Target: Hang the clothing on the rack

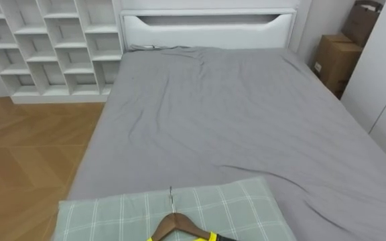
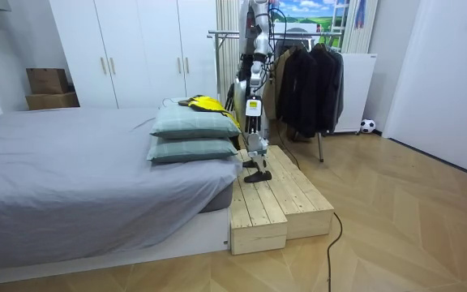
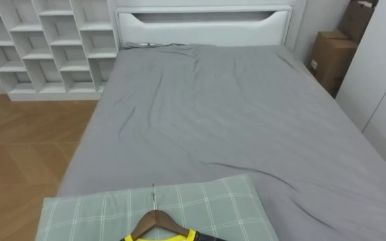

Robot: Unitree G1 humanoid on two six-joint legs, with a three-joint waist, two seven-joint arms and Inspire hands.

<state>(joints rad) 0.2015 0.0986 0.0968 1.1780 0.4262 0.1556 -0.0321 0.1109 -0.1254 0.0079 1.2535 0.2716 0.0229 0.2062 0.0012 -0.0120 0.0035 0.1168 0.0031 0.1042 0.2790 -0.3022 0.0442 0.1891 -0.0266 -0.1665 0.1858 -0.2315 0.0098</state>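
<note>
fingers on the left hand (image 2: 252, 107) are too small to judge; it hangs at the robot's side. yellow garment (image 1: 183, 237) on a wooden hanger (image 1: 173, 223) lies on the checked pillow (image 1: 240, 204).

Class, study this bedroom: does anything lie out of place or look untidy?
Yes. A yellow top on a wooden hanger lies flat on the checked pillow, rather than hanging on the clothes rack where dark coats hang. The grey sheet is also creased.
</note>
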